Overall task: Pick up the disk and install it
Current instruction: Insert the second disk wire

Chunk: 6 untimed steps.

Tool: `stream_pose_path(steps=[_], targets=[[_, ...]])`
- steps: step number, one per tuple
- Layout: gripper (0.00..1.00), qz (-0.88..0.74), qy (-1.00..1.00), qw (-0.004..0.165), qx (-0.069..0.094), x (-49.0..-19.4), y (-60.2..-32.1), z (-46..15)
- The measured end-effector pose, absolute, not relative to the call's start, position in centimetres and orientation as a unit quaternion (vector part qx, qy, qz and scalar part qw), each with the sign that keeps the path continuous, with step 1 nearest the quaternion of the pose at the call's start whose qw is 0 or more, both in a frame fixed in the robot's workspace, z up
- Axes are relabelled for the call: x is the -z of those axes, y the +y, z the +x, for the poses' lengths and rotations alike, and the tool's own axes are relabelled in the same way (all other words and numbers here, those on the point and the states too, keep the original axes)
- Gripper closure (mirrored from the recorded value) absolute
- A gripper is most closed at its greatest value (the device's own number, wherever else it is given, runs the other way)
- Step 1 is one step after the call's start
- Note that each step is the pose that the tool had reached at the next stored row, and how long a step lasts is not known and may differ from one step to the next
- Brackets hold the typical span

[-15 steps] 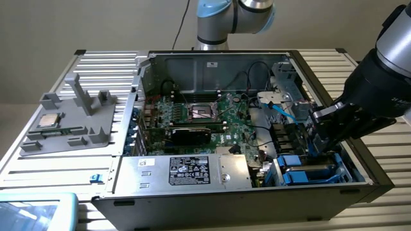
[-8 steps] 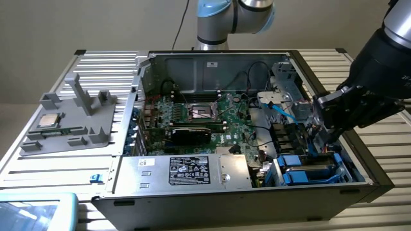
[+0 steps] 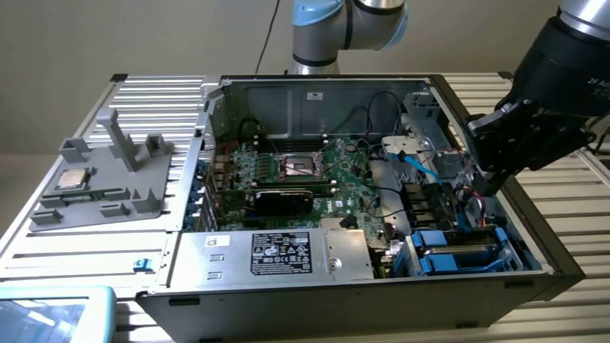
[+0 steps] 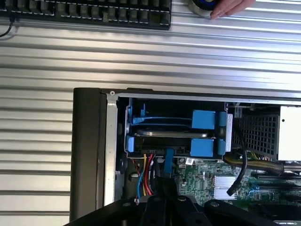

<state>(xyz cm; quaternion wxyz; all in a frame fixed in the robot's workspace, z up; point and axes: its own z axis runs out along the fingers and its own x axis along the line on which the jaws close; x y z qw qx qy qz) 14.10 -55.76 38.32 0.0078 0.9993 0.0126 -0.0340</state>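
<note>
Gripper over drive bay, fingers together, nothing held.
Gripper (image 4: 165, 188) sits above cables beside the bay; beyond it the disk (image 4: 171, 136) lies seated in its blue carrier. Judged stiff, moderately heavy, shock-sensitive; grip by carrier frame edges, not label.

Disk (image 3: 456, 251): flat drive in blue plastic carrier, seated in drive bay at the case's front corner, on the exterior view's right. Lies level w/ the bay, slotted in, not loose. In wrist view the disk (image 4: 165, 133) shows as a dark-grey slab edge btwn blue rails, blue clip tabs at one end.
</note>
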Motion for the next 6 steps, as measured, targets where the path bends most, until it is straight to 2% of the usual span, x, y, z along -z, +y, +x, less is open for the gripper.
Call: stream_pose_path(steps=[6], targets=[[0.89, 0.999, 0.013, 0.008, 0.034, -38.32, -55.74, 14.1]])
